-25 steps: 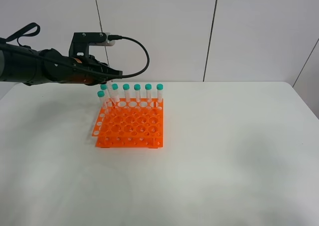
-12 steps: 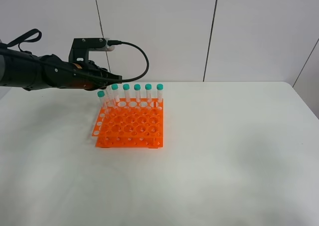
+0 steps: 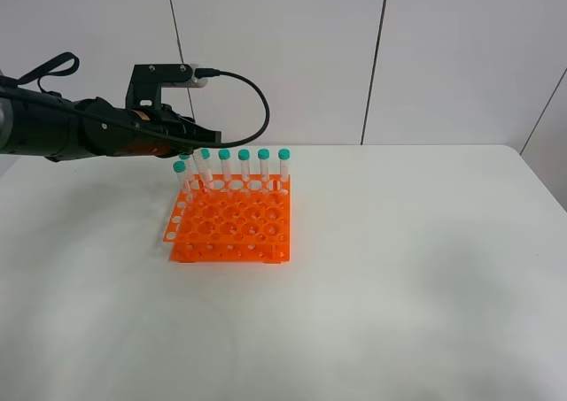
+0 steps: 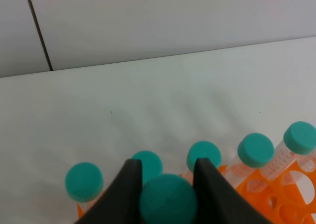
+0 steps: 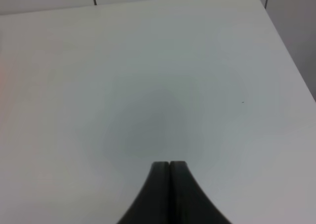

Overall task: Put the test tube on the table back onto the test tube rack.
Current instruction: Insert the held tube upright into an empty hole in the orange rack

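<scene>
Clamping the teal-capped test tube (image 4: 168,200), your left end effector (image 4: 167,170) hangs over the test tube rack's (image 3: 232,228) far left corner; your right end effector (image 5: 170,163) hovers closed above the worktop (image 5: 197,61).

Table (image 3: 399,286) — white, matte, unmarked, rounded corners at the far side. Directly on it: one test tube rack (image 3: 232,228) — bright orange, square, two-tiered, grid of round holes, standing left of centre.

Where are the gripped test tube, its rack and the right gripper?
test tube (image 4: 168,200): left wrist view, teal cap.
test tube rack (image 3: 232,255): exterior high view, front wall.
right gripper (image 5: 170,164): right wrist view, closed fingertips.
</scene>
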`<action>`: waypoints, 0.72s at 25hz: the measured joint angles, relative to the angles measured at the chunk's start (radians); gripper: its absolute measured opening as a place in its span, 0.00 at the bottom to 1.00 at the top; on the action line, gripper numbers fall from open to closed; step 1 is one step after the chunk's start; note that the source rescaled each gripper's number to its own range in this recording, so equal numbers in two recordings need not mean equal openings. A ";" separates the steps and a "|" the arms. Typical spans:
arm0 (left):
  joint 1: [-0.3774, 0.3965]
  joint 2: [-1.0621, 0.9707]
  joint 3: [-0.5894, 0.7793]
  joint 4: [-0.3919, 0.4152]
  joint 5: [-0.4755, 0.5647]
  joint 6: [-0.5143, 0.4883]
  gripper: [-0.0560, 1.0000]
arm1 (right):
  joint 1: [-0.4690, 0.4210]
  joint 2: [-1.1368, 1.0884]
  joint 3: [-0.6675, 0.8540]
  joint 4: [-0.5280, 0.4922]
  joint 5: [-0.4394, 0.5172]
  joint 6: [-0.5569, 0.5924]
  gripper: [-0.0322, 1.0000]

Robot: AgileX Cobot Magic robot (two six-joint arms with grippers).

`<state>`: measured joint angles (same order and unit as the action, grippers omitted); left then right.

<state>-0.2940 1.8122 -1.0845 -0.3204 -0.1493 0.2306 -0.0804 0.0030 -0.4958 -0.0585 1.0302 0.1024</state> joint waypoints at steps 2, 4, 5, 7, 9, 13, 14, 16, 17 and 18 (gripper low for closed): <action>0.000 0.010 0.000 0.000 0.000 0.000 0.06 | 0.000 0.000 0.000 0.000 0.000 0.000 0.03; 0.000 0.016 0.001 0.000 0.000 0.000 0.06 | 0.000 0.000 0.000 0.000 0.000 0.000 0.03; 0.000 0.016 0.001 0.000 0.000 0.000 0.06 | 0.000 0.000 0.000 0.000 0.000 0.000 0.03; 0.000 0.016 0.001 0.000 -0.001 0.000 0.06 | 0.000 0.000 0.000 0.000 0.000 0.000 0.03; 0.000 0.016 0.001 0.000 -0.002 0.000 0.06 | 0.000 0.000 0.000 0.000 0.000 0.000 0.03; 0.000 0.016 0.001 0.000 -0.006 0.000 0.06 | 0.000 0.000 0.000 0.000 0.000 0.000 0.03; 0.000 0.016 0.001 0.000 -0.006 0.000 0.06 | 0.000 0.000 0.000 0.000 0.000 0.000 0.03; 0.000 0.016 0.001 0.000 -0.007 0.000 0.06 | 0.000 0.000 0.000 0.000 0.000 0.000 0.03; 0.000 0.016 0.003 0.000 -0.009 0.000 0.06 | 0.000 0.000 0.000 0.000 0.000 0.000 0.03; 0.000 0.016 0.008 0.000 -0.016 0.000 0.06 | 0.000 0.000 0.000 0.000 0.000 0.000 0.03</action>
<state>-0.2940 1.8280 -1.0763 -0.3204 -0.1656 0.2302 -0.0804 0.0030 -0.4958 -0.0585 1.0302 0.1024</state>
